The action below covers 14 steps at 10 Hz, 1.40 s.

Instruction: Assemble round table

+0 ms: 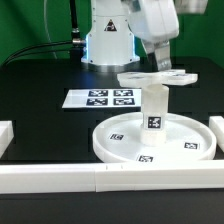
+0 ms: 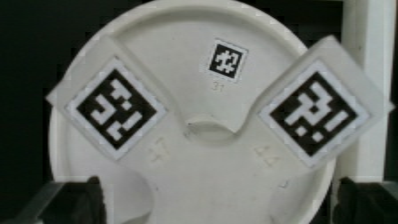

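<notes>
The foot piece (image 1: 156,77) sat level on top of the leg (image 1: 153,110). The leg stood upright at the centre of the disc (image 1: 150,143), and the disc lay flat on the table (image 1: 40,115), towards the exterior view's right. From the wrist view you looked straight down on the foot piece (image 2: 214,135), w/ two big tags on its arms and the disc rim (image 2: 169,30) behind.

Handling, as a judgement: all hard white plastic, so stiff, prob. light and fairly slick. It wouldn't crush under a firm squeeze, but it could slide between smooth pads. The stack was tall and narrow, so a sideways nudge at the top could tip or cock it. Best hold on the foot piece was across two opposite arms or across the hub, approx. centred, so any push or twist went straight down the leg. Whether foot and leg were fully seated you couldn't tell.

The gripper (image 1: 160,64) hung just above the foot piece. Its fingers (image 2: 39,205) showed only as dark shapes at the edge of the wrist view, so this is hedged. They looked spread wide, clamped on nothing.

Further out, the marker board (image 1: 100,98) lay well apart on the exterior view's left. The rails (image 1: 100,178) ran along the front and sides.
</notes>
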### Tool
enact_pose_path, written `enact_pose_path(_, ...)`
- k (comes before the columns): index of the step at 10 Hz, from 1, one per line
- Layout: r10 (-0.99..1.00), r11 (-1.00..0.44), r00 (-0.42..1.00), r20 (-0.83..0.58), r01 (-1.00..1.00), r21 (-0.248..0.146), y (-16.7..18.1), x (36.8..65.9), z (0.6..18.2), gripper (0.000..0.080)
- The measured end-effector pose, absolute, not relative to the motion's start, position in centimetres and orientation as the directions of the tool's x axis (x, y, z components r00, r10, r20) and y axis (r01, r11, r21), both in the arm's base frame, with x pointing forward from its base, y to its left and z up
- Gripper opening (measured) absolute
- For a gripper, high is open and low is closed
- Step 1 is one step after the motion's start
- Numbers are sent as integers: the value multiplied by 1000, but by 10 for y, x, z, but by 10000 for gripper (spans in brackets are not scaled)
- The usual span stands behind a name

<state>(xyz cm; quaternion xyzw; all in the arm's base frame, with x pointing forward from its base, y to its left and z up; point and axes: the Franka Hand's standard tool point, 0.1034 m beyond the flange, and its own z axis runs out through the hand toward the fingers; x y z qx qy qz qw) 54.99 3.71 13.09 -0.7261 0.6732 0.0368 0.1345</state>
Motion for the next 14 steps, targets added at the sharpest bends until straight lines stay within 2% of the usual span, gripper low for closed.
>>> enact_pose_path(2,-961,-130,164,-224,-979,-158,37,549,129,649)
enact_pose_path(3,-940,-236,271,-205,-955,-182,38,549,129,649)
enact_pose_path(5,-889,-393,424,-176,-901,-185,51,554,138,649)
enact_pose_path(6,-840,-488,519,-155,-850,-199,53,555,140,649)
enact_pose_path(9,-715,-658,690,-109,-718,-225,52,555,138,649)
enact_pose_path(11,-467,-857,884,-27,-459,-234,51,555,135,649)
enact_pose_path(14,-155,-963,988,24,-146,-224,51,564,134,649)
